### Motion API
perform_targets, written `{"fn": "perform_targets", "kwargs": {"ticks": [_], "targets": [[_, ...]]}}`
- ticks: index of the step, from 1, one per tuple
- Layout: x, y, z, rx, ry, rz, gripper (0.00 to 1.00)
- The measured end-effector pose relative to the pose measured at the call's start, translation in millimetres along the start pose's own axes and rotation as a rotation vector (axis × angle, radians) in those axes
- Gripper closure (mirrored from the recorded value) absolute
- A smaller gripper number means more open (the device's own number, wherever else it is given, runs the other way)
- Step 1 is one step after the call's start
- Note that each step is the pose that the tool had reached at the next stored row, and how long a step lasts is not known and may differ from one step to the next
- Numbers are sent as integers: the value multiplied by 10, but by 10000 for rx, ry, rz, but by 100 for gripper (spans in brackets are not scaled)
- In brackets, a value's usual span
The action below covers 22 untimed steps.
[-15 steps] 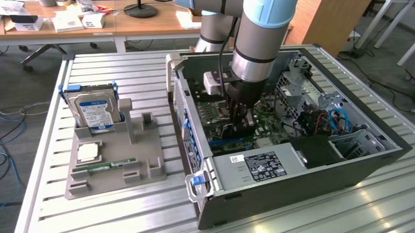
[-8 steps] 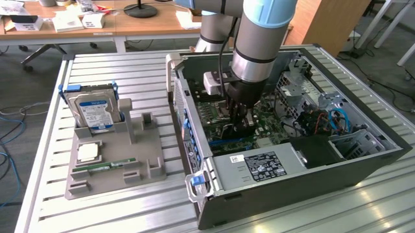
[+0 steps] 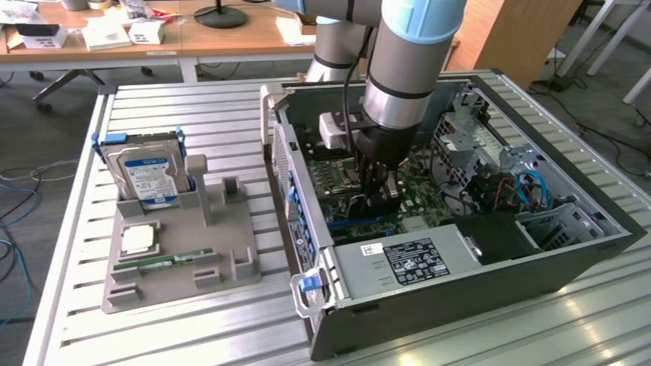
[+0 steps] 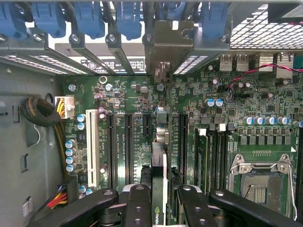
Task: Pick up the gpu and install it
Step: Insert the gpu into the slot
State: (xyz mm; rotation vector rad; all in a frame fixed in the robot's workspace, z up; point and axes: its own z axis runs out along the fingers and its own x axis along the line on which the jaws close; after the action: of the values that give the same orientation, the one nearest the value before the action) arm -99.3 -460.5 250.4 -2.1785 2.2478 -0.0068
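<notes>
Snugly, claw (image 4: 161,191) half-closed on gpu (image 4: 159,165), over mobo (image 4: 128,142)

A robotics lab or workshop is suggested: 1 robot arm (image 3: 417,46) is seen over a slatted aluminium bench (image 3: 203,328) bearing an opened computer case (image 3: 508,297). Cluttered wooden desks (image 3: 254,42) at upper left and what appear to be loose floor cables (image 3: 15,183) at the left edge are visible.

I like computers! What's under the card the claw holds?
Under the gpu lies the green motherboard with long black slots. The slot directly beneath is hidden by the card itself.
</notes>
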Motion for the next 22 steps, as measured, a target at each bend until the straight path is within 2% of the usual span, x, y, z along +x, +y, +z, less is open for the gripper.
{"fn": "perform_targets", "kwargs": {"ticks": [16,22], "targets": [[0,0,-13,-1,0,0,74],[0,2,-13,24,-1,0,74]]}}
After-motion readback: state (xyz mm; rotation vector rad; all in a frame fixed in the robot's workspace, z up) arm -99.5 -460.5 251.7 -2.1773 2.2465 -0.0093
